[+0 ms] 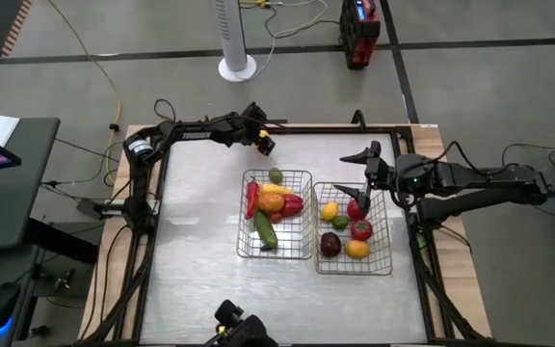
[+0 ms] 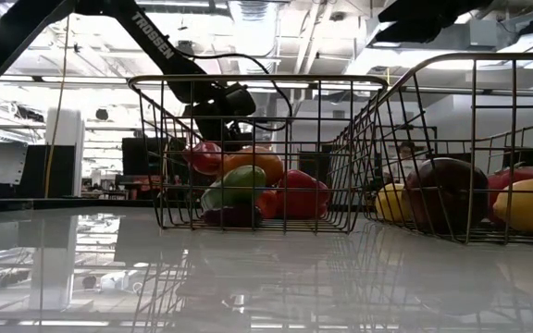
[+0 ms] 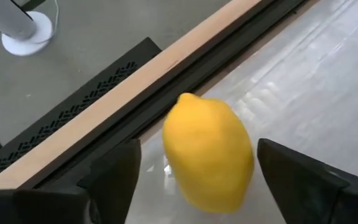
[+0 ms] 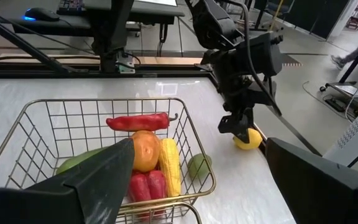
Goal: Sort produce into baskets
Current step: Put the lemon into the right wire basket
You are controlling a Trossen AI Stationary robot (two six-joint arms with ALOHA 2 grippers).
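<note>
A yellow lemon [image 3: 209, 152] lies on the table near its far edge, and also shows in the right wrist view [image 4: 248, 139]. My left gripper [image 1: 263, 143] is open, one finger on each side of the lemon with a small gap at each. My right gripper [image 1: 369, 169] is open and empty over the far rim of the right basket [image 1: 385, 231]. That basket holds a lemon, red pieces and a dark plum [image 1: 330, 245]. The left basket [image 1: 245, 217] holds a red pepper [image 4: 137, 121], an orange piece, a yellow piece, a green cucumber [image 1: 265, 232] and a lime.
The two wire baskets stand side by side in the middle of the table. A wooden border and a black rail [image 3: 166, 74] run along the far edge, just behind the lemon. Bare table lies near and left of the baskets [image 1: 200, 270].
</note>
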